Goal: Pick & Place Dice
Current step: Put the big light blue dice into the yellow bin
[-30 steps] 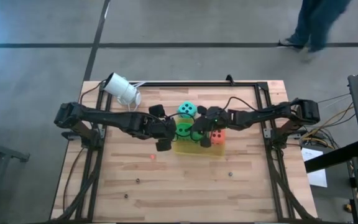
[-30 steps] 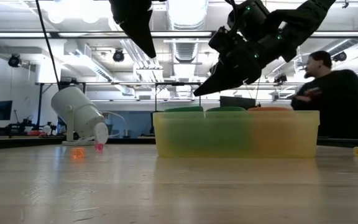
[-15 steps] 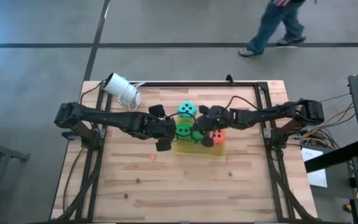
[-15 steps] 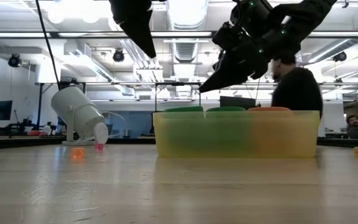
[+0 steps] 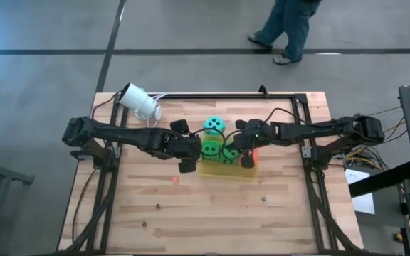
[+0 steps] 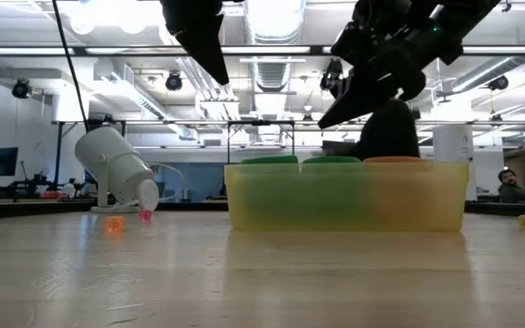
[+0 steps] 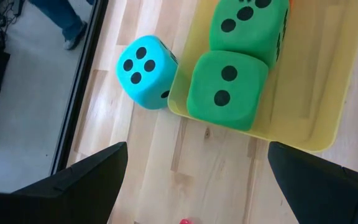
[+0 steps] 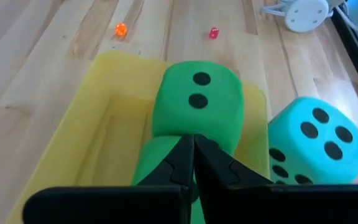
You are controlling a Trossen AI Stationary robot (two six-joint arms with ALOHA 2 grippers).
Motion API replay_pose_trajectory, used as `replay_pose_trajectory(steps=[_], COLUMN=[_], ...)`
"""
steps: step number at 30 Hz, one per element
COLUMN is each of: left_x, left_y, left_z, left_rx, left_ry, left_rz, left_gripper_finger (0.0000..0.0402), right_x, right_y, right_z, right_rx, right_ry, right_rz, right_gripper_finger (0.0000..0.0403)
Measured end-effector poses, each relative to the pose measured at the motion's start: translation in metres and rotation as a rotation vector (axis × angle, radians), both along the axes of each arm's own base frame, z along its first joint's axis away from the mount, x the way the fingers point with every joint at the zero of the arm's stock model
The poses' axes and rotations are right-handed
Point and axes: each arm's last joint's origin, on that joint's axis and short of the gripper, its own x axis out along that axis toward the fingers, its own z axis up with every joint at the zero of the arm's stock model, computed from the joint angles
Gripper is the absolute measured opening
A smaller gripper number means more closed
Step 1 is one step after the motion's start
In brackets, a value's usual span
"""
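A yellow tray [image 5: 226, 169] mid-table holds two green dice [image 7: 229, 87] [image 7: 250, 22] side by side. An orange-red die [image 5: 253, 152] lies at the tray's right end, mostly hidden under my right arm. A teal die [image 7: 143, 62] rests on the wood against the outside of the tray's far wall. My left gripper [image 7: 191, 186] hangs open, above the table just left of the tray. My right gripper [image 8: 194, 155] is shut on nothing, above the green dice and well clear of the tray rim [image 6: 346, 169].
A white camera [image 5: 139, 102] lies at the table's far left. Small bits dot the wood: a pink one [image 5: 174, 179] near the tray, and others [image 5: 264, 199] toward the near edge. A person [image 5: 283, 28] walks beyond the table. There is bare wood along the near side.
My right gripper, still shut, has drawn back a little toward the table's right edge but stays above the green dice. The person beyond the table has walked leftward. The dice and tray have stayed put.
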Motion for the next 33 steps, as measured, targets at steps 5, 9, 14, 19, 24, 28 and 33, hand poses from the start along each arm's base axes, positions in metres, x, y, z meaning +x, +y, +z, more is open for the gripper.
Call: replay_pose_trajectory(steps=[5,9,14,19,24,28,33], left_x=[0.000,0.000,0.000,0.000,0.000,0.000,0.000], left_y=[0.000,0.000,0.000,0.000,0.000,0.000,0.000], left_z=[0.000,0.000,0.000,0.000,0.000,0.000,0.000], left_rx=[0.000,0.000,0.000,0.000,0.001,0.001,0.001], left_ry=[0.000,0.000,-0.001,0.003,0.005,0.005,0.006], left_rz=[0.000,0.000,0.001,0.001,0.001,0.001,0.001], left_gripper_finger=[0.0391,0.0391,0.0391,0.0391,0.0391,0.0391,0.0391], right_x=[-0.011,-0.021,-0.035,-0.045,-0.055,-0.061,-0.068], right_y=[0.002,0.003,0.005,0.007,0.008,0.009,0.010], right_z=[-0.002,-0.002,0.000,0.006,0.011,0.014,0.017], right_rx=[0.003,0.003,0.004,-0.001,-0.006,-0.009,-0.014], right_ry=[0.006,-0.004,-0.027,-0.069,-0.103,-0.126,-0.153], right_rz=[0.000,-0.001,-0.004,-0.004,-0.004,-0.005,-0.005], right_gripper_finger=[0.0008,0.0008,0.0008,0.0008,0.0008,0.0008,0.0008])
